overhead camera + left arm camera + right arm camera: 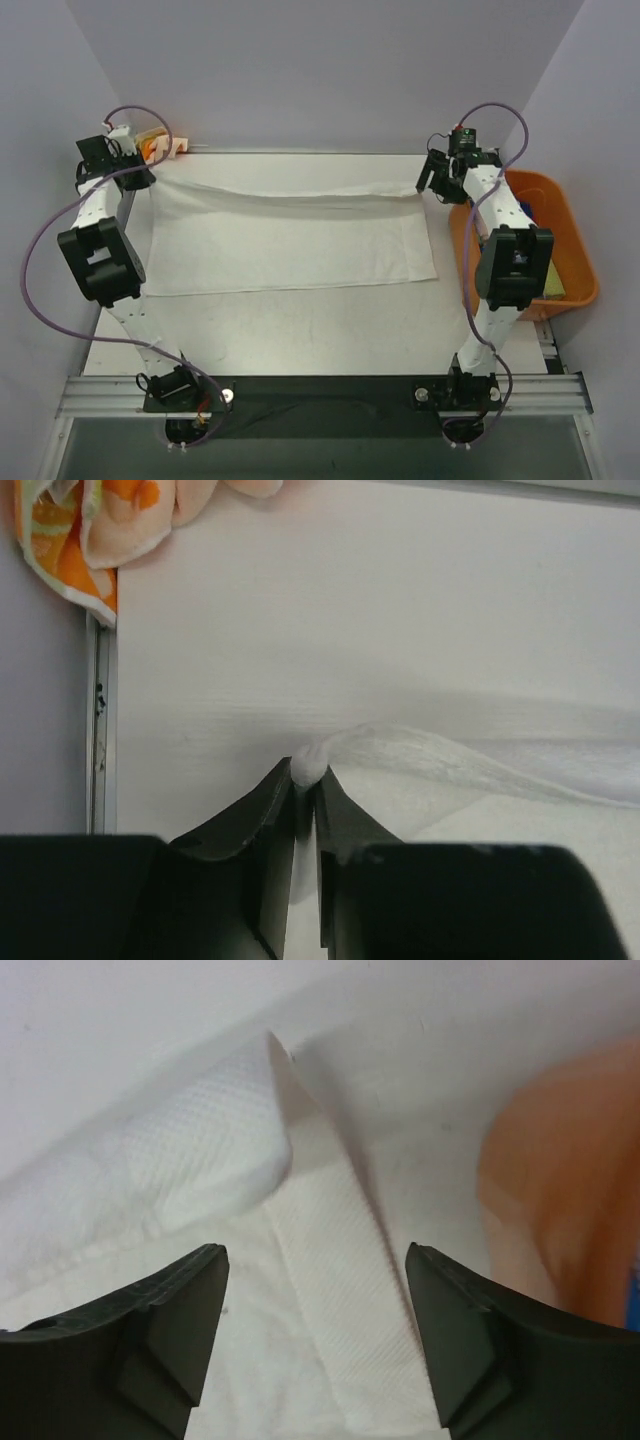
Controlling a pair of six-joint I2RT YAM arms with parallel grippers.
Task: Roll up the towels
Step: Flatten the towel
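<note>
– Progress on the towel rolling?
– Early, by my read. No roll on the table (300, 335) yet. Large white towel (290, 250) lies spread flat across the middle, w/ only its far edge lifted and lapped over toward the near side, sagging between the two far corners.
– Grippers?
– Left gripper (305, 780) is pinched tight on the towel's far-left corner; a small nub of cloth pokes up between the fingertips. Right gripper (315, 1255) hangs over the far-right corner w/ jaws wide apart, holding nothing.
– So what's left?
– Pretty much all of it, I'd say: right side needs a grip, then the whole length has to be turned over itself. Also the cream towel with orange blotches (160, 147) sits bunched at the table's far-left corner, unrolled.
– How's the white one look?
– Thin, soft, waffle-ish weave in the right wrist view, w/ a flat folded strip running under the right jaws. Near part lies smooth, few creases.
– Anything else?
– Orange bin (578, 285) just right of the table, by the right arm. Blue & yellow bits inside; can't tell what they are.
</note>
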